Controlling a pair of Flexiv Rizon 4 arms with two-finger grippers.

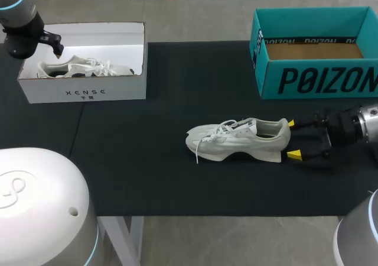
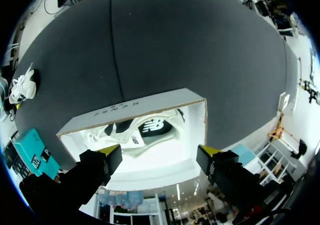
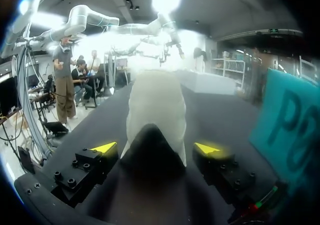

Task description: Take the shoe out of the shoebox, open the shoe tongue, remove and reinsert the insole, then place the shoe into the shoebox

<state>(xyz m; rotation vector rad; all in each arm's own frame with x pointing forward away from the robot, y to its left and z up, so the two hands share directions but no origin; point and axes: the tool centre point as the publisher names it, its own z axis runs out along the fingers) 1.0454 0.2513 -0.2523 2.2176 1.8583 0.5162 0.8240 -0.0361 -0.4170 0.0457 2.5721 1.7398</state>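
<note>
Shoe (image 1: 239, 139) out, mid-table — insole steps, reboxing apparently left | right gripper (image 1: 292, 139) jaws apart at heel | left gripper (image 2: 159, 152) jaws apart over white box (image 1: 82, 90)

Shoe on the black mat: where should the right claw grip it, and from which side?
Probably the heel, from behind: the shoe stands on its sole, heel facing the open right claw and narrower than its gap.

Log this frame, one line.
left gripper open above white box | right gripper open at shoe heel | shoe on mat, outside teal box
</note>
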